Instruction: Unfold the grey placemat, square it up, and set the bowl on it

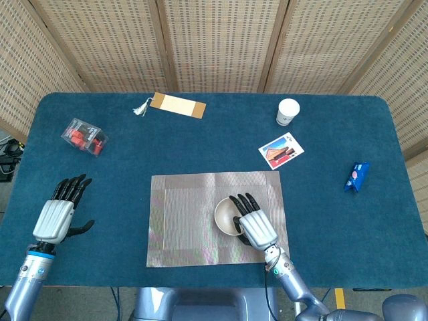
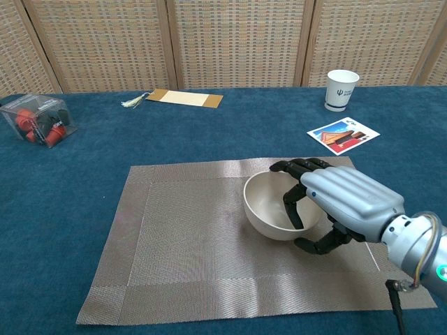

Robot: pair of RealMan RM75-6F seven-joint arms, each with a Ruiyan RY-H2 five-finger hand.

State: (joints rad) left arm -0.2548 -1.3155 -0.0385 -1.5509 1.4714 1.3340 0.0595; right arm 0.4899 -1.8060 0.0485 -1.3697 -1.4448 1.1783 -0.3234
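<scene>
The grey placemat point(image 1: 194, 217) point(image 2: 188, 244) lies flat and unfolded on the blue table, near its front edge. A beige bowl point(image 1: 225, 217) point(image 2: 269, 206) is over the mat's right half. My right hand point(image 1: 253, 227) point(image 2: 342, 202) grips the bowl's right rim, fingers inside it and thumb under the outside wall. Whether the bowl rests on the mat or hangs just above it I cannot tell. My left hand point(image 1: 59, 214) is at the table's front left, holding nothing, fingers spread, well apart from the mat.
A white paper cup point(image 1: 287, 111) point(image 2: 341, 89) and a picture card point(image 1: 281, 150) point(image 2: 343, 135) lie at the back right. A bookmark with tassel point(image 1: 175, 105) point(image 2: 178, 98) sits at the back, a clear box of red pieces point(image 1: 84, 136) point(image 2: 38, 119) at left, a blue packet point(image 1: 356, 176) at right.
</scene>
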